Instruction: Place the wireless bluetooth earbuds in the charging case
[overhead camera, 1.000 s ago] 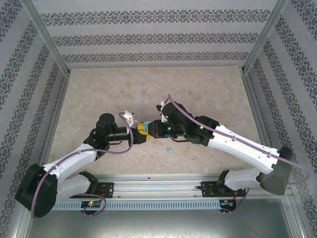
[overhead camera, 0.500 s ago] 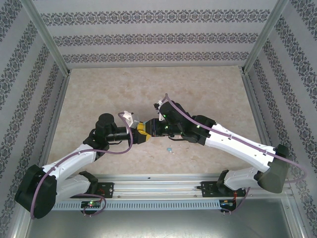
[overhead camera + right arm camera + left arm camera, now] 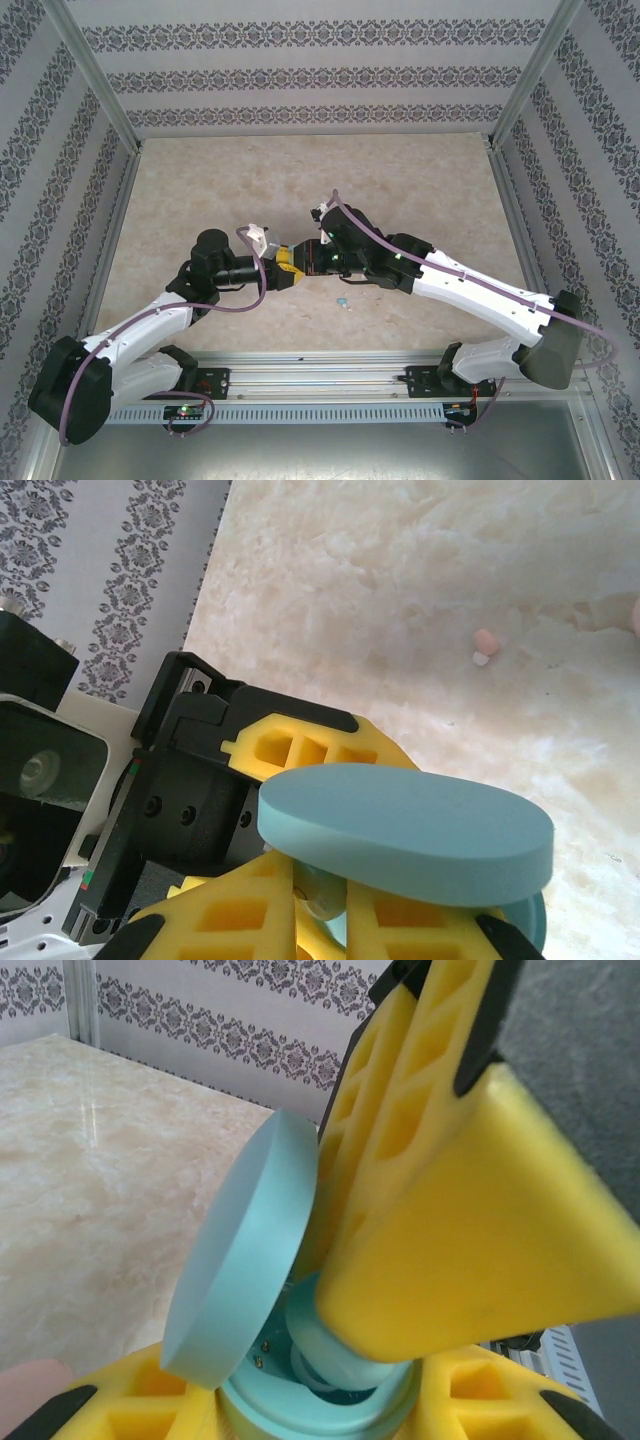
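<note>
From the top external view, the two arms meet over the middle of the beige marble-patterned table (image 3: 200, 190). The left gripper (image 3: 289, 266) and the right gripper (image 3: 311, 260), both with yellow plastic fingers, are tip to tip. What lies between them is too small to make out here. A tiny loose light blue earbud (image 3: 343, 301) lies on the table just in front of the right gripper.

In the left wrist view, the left gripper (image 3: 320, 1415) clamps the base of the light blue oval plastic charging case (image 3: 240, 1260), with a yellow finger on each side of it. The hinged lid stands open and tilts to the left. The right gripper (image 3: 350, 1300) comes down from above with its fingers drawn close together, and its tip is pushed into the open base. A pale blue rounded earbud at the tip (image 3: 335, 1365) sits inside the case under that tip, apparently pinched by it. A blurred pink shape shows at the lower left corner, but I cannot tell what it is.

In the right wrist view, the right gripper (image 3: 320, 912) has its fingers nearly closed, with a sliver of pale blue between them. The case's open lid (image 3: 400, 830) lies across just above them. The left gripper's yellow finger (image 3: 300, 745) and black body are behind it. A small rounded pink earbud (image 3: 485, 639) lies on the table well apart from the case, with a tiny white speck touching it
</note>
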